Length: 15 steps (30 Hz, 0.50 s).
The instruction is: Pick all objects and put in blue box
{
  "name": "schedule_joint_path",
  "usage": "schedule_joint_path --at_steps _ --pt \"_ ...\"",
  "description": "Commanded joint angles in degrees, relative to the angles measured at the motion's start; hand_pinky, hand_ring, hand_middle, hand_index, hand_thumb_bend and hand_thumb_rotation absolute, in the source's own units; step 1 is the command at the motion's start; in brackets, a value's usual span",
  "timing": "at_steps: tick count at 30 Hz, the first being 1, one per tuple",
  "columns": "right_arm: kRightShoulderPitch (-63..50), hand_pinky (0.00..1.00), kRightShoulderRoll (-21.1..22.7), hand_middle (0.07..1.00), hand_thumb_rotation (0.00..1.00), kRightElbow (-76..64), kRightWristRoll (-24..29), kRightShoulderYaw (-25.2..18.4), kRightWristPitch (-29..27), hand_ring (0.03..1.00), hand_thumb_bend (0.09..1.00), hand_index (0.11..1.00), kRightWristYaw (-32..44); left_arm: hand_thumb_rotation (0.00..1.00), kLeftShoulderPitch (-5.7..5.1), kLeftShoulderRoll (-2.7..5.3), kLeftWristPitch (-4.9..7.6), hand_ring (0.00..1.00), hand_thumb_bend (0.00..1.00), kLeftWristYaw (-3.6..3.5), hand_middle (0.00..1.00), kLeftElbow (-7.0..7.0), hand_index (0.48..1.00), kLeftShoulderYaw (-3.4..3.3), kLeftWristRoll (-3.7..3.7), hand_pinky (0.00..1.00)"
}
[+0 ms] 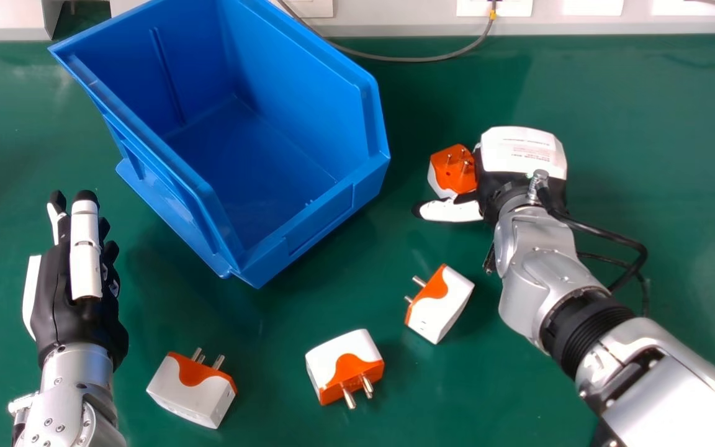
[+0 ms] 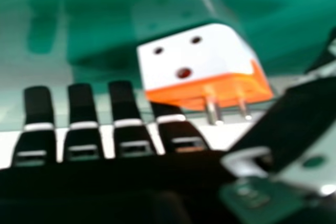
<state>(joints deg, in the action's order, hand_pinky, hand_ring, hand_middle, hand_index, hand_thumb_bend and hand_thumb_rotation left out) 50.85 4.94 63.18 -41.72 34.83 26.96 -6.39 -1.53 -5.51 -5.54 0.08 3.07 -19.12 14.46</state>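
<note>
Your right hand (image 1: pixel 522 152), fingers straight, waits wide at the far plug (image 1: pixel 454 171), right of the box (image 1: pixel 326 214); three more plugs (image 1: pixel 192 388) (image 1: pixel 345 366) (image 1: pixel 439 304) lie nearer, your left hand (image 1: pixel 84 261) idle at left. Grasping appears under way; next, close thumb and fingers firmly, then lift.
</note>
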Motion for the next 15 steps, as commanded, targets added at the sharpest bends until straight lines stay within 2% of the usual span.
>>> schedule_joint_path --at_steps 1,9,13,15 --pt "3.16 0.74 -0.08 0.822 0.74 0.44 -1.24 0.46 0.42 0.810 0.558 0.790 -0.54 0.92 -0.04 -0.14 0.92 0.99 0.28 0.06 0.99 -1.25 0.989 0.23 -0.47 1.00" --pt "3.95 0.71 -0.09 0.811 0.73 0.81 -0.13 -0.25 0.27 0.789 0.561 0.780 -0.51 0.93 -0.21 -0.21 0.83 0.99 0.28 -0.07 0.99 -1.36 0.987 0.23 -0.54 1.00" --pt "4.53 0.70 -0.23 0.810 0.73 1.77 -0.25 -0.06 0.52 0.787 0.562 0.778 -0.64 0.93 -0.26 -0.31 0.67 1.00 0.28 -0.41 0.99 -1.37 0.988 0.09 -0.13 1.00" --pt "4.75 0.69 -0.33 0.805 0.73 2.09 -0.37 0.05 0.80 0.781 0.560 0.776 -0.77 0.94 -0.29 -0.38 0.82 1.00 0.28 -0.49 0.99 -1.21 0.990 0.03 -0.14 1.00"
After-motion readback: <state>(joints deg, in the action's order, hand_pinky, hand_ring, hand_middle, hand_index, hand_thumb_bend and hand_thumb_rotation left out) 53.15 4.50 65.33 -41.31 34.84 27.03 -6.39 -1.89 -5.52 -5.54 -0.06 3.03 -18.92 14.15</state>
